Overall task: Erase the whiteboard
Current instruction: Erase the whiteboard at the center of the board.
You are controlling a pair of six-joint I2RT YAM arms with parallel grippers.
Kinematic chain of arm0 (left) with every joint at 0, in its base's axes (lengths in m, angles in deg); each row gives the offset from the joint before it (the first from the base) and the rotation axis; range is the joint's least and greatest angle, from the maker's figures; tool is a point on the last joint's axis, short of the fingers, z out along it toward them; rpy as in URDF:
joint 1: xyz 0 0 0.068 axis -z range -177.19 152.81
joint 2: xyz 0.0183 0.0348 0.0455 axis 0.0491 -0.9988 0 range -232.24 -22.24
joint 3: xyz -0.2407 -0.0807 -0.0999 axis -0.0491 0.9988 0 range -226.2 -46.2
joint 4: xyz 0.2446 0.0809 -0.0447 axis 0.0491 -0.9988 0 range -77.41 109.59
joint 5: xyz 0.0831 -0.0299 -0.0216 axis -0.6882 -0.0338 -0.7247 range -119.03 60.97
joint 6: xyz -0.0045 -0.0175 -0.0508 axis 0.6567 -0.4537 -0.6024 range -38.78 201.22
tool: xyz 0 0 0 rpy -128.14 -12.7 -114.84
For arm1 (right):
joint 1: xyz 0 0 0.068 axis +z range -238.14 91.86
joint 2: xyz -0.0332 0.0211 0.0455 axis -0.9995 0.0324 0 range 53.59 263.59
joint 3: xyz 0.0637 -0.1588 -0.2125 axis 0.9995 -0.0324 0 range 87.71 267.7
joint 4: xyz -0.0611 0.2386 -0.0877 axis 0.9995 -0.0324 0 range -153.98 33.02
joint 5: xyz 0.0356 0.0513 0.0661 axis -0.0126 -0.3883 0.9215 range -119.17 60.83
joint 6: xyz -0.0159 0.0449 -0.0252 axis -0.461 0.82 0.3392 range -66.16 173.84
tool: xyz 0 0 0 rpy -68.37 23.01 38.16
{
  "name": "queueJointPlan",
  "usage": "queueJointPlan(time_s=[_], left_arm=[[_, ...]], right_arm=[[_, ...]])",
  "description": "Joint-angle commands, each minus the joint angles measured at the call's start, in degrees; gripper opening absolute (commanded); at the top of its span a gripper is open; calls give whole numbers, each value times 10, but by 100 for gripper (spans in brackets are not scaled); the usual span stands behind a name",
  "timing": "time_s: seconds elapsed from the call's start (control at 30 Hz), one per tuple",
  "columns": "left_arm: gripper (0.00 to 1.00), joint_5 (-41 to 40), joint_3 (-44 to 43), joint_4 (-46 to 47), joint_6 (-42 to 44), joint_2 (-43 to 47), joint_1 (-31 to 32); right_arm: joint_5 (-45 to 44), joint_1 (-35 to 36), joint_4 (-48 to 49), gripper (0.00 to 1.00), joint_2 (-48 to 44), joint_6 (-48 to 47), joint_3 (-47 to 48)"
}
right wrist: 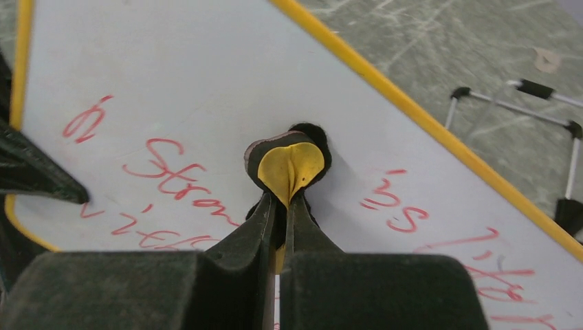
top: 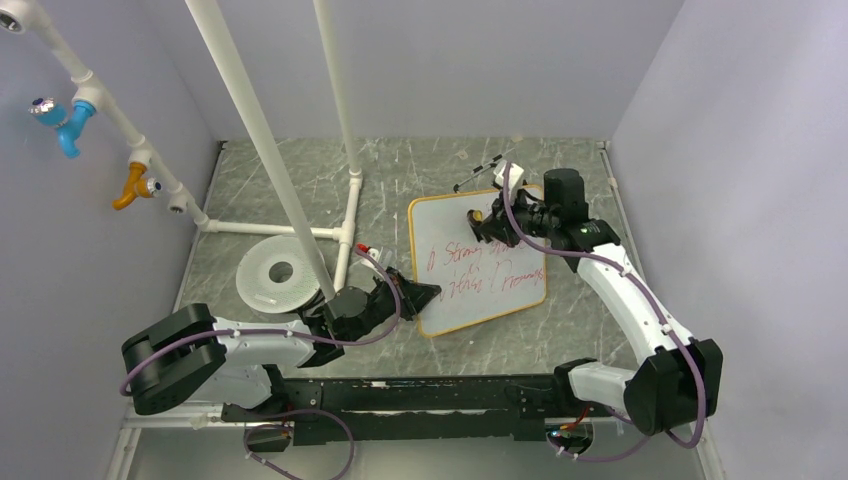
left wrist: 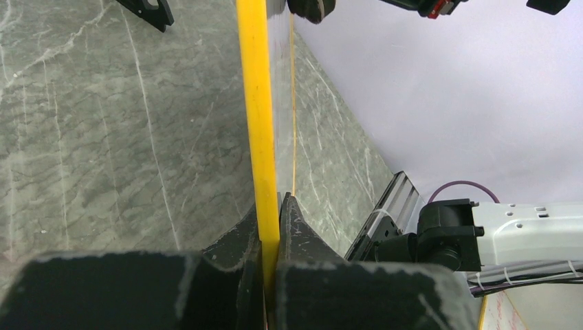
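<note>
The whiteboard, white with an orange-tan frame and red scrawl, is held up tilted above the table's middle. My left gripper is shut on its left frame edge; in the left wrist view the yellow frame runs edge-on between the closed jaws. My right gripper is over the board's upper part, shut on a small yellow and black eraser pad that presses on the white surface between the red words. The right gripper's tips pinch the pad's fold.
A round white disc with a centre hole lies left of the board, beside a white pipe frame. A thin wire stand with black feet sits behind the board; it also shows in the right wrist view. Walls close in on three sides.
</note>
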Motion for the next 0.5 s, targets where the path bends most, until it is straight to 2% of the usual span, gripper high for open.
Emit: queueJointPlan(time_s=[0.0,0.1,0.33,0.47], left_arm=[[0,87,4,-39,100,-11,12],[0,86,5,-43,102,-9,13],[0,89,7,-49,101,-5,9],[0,89,8,-54,95,-4,6]], right_arm=[[-110,-19,55,0,6,28,-8],[-88,-18,38,0,7,0,-9],[87,20,-57,0,9,-111,4],[63,21,-21,0,12,-63,5]])
